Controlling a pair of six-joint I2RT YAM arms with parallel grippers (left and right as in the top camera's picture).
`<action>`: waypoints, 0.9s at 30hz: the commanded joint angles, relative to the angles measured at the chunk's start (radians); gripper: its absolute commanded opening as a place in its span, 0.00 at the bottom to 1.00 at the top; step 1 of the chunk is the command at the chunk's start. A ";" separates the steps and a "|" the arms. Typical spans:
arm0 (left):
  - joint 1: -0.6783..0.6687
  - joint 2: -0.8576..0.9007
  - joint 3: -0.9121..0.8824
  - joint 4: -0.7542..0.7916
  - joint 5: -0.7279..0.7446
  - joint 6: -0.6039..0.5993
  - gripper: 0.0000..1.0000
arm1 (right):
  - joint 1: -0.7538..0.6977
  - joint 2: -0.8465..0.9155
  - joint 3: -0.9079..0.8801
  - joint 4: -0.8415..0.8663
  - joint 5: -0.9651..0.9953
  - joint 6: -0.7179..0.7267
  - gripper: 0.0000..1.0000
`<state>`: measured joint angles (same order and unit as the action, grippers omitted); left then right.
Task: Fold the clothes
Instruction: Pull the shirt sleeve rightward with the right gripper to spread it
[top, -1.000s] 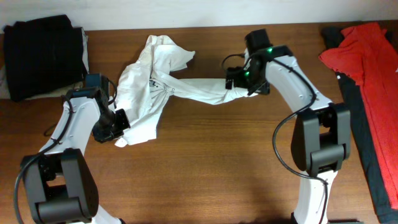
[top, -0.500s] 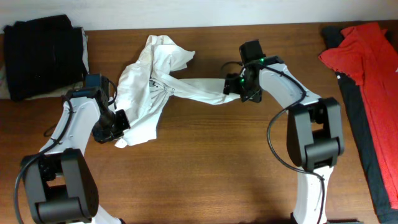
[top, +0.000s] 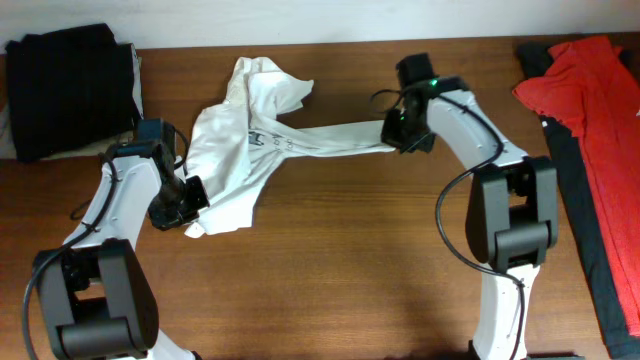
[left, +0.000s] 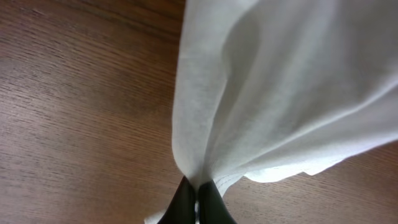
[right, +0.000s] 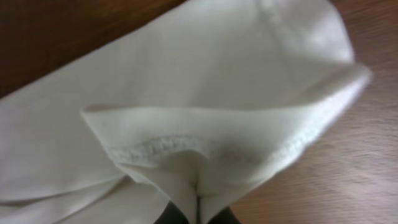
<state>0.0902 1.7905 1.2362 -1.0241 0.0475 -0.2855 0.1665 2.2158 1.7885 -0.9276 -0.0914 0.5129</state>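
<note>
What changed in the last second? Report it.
The right gripper closed on the T-shirt and drew its end toward its own side, pulling that strip straight. The left gripper stayed shut on the shirt's lower corner; black clothes and red garment unmoved.

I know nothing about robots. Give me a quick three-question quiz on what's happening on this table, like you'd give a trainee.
1. True or false: the left hand and the right hand are each shut on the white T-shirt.
2. Where does the red garment lie? A) on the robot's left B) at the right end of the table C) under the T-shirt
3. Fill in: the folded clothes in the far left corner are coloured ___.
Key: 1 true; 2 B; 3 black.
</note>
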 joint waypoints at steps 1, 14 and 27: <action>0.004 -0.005 0.006 -0.002 -0.011 -0.013 0.01 | -0.044 -0.018 0.039 -0.050 0.056 0.001 0.04; 0.003 -0.005 0.006 0.010 -0.029 -0.013 0.01 | -0.139 -0.075 0.024 -0.104 0.089 -0.018 0.99; 0.003 -0.005 0.006 0.016 -0.029 -0.013 0.01 | -0.101 -0.066 -0.113 -0.011 0.018 -0.018 0.38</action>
<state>0.0902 1.7905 1.2362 -1.0092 0.0322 -0.2855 0.0628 2.1475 1.6875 -0.9466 -0.0723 0.4961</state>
